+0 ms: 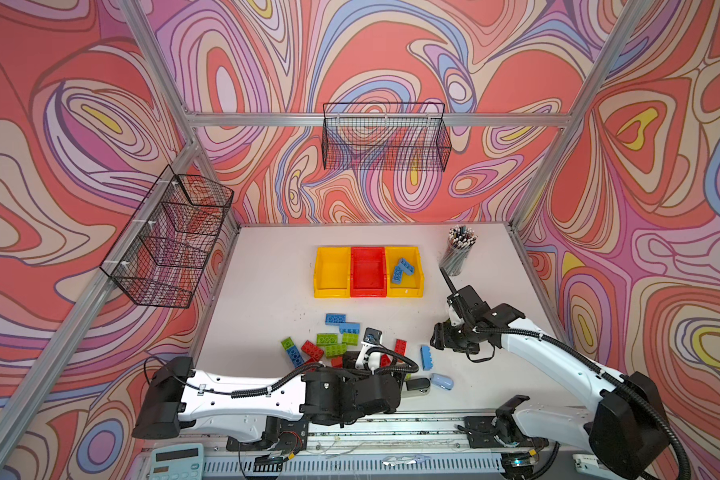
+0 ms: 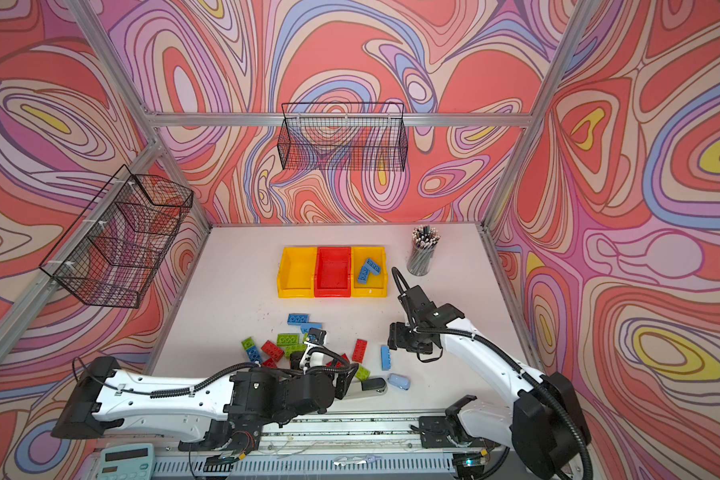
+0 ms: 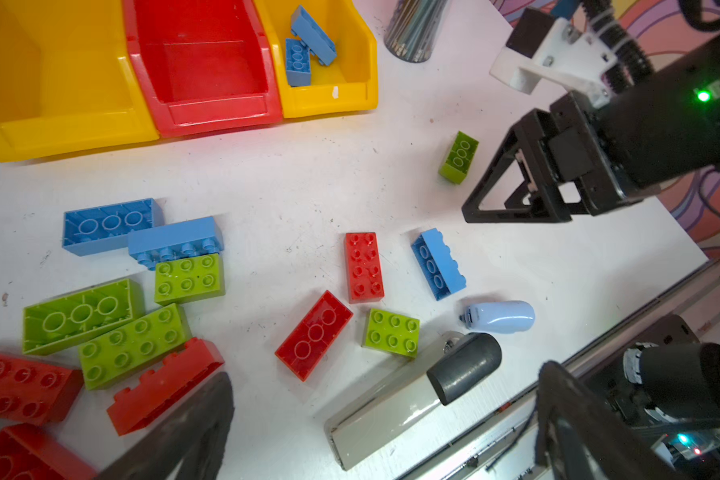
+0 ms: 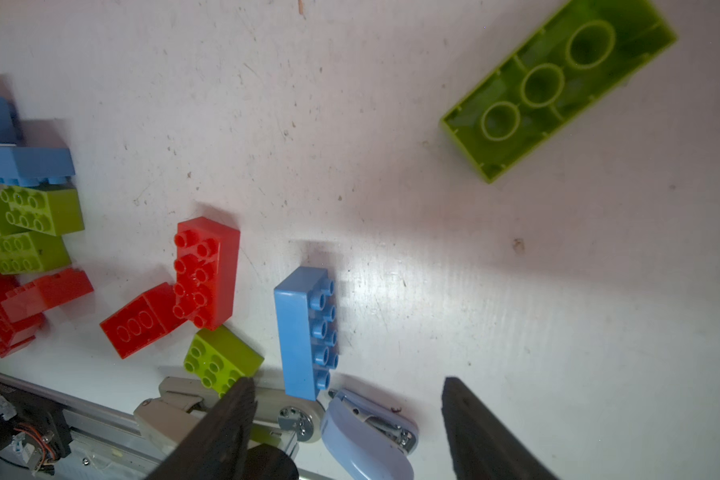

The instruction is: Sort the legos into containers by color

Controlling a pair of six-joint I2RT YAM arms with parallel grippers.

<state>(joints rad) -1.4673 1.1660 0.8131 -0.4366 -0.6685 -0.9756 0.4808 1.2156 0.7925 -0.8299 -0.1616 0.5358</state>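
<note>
**A:** Which piece next?

**B:** The light blue rectangular plastic brick [image 4: 304, 332]. It lies on its side, well apart from the red open-top plastic bin [image 1: 367, 291], on the robot's side of it and off to the right. Two blue bricks [image 1: 406, 266] sit in the yellow plastic bin [image 1: 406, 292] that touches the red bin's right wall.

**A:** And the grippers?

**B:** The right gripper [image 4: 348, 384] hangs near that brick, jaws parted, nothing between them. The left gripper [image 3: 385, 376] is spread fully wide and is also empty.

**A:** How will it handle?

**B:** Light and rigid, and probably slick on its smooth faces. I'd pinch it mid-length, across the studded face and the hollow underside, so it can't pivot.
</note>
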